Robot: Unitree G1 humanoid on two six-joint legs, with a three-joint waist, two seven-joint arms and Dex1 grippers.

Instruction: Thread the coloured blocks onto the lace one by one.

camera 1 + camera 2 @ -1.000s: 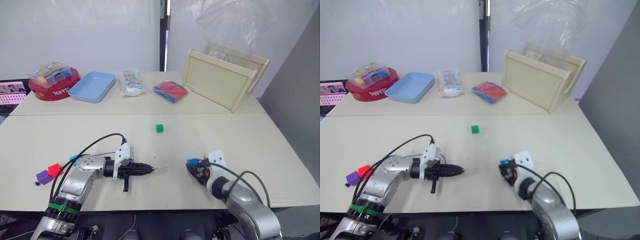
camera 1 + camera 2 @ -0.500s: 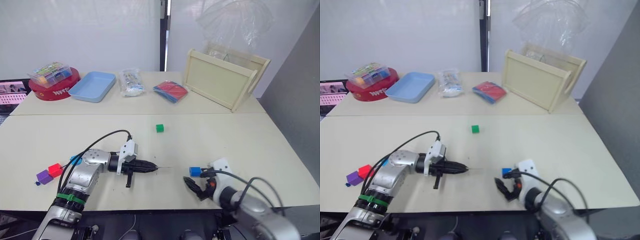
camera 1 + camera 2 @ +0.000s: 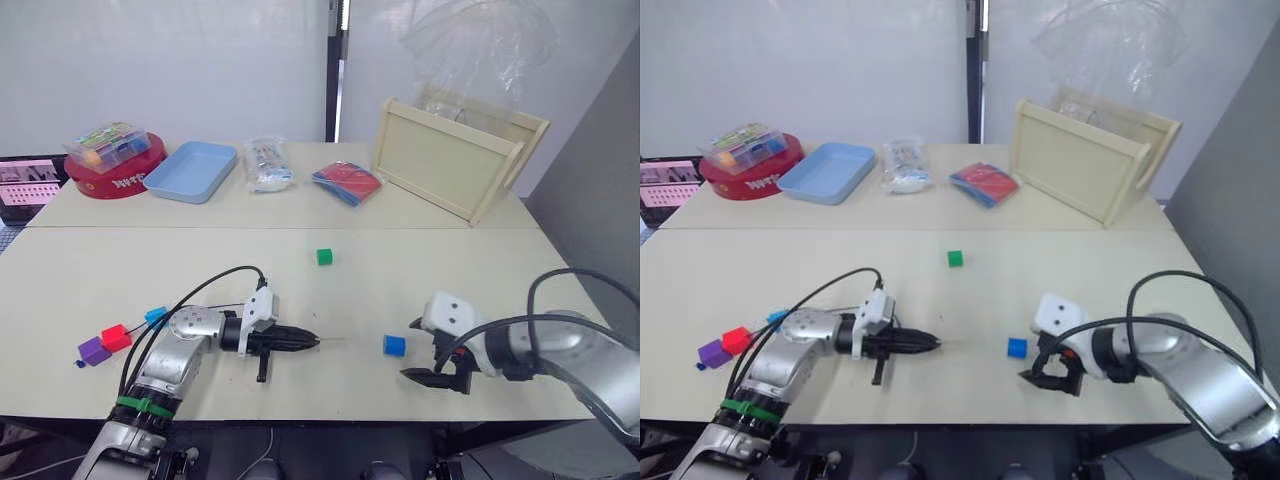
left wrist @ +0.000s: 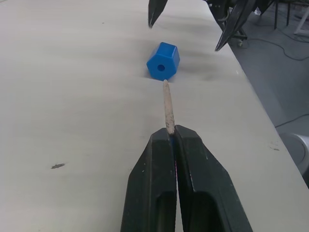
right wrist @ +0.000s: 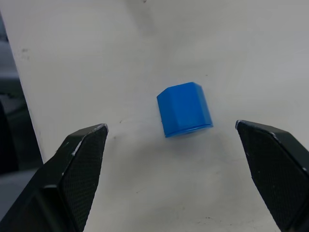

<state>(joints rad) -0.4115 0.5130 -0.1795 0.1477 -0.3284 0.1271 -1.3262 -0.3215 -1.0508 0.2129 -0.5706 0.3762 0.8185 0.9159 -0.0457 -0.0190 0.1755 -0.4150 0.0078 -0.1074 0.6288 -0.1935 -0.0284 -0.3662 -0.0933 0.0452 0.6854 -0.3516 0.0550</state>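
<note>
Fingers of the right arm [image 3: 436, 377] now spread wide and empty; darker blue block [image 3: 394, 345] let go onto the worktop [image 3: 480, 270].

A second ago that block sat in the right fingers; it now lies free, just left of them, hole facing the lace tip. Left fingers [image 4: 170, 140] stay pinched tight on the lace's [image 3: 200, 308] pale stiff tip [image 4: 167, 106], aimed at the hole from close by. Red [image 3: 115, 337], purple [image 3: 91, 351] and light blue [image 3: 155, 317] blocks sit at the near left on the cord; the green block [image 3: 323, 257] waits farther back. I judge a re-grip is needed before threading.
</note>
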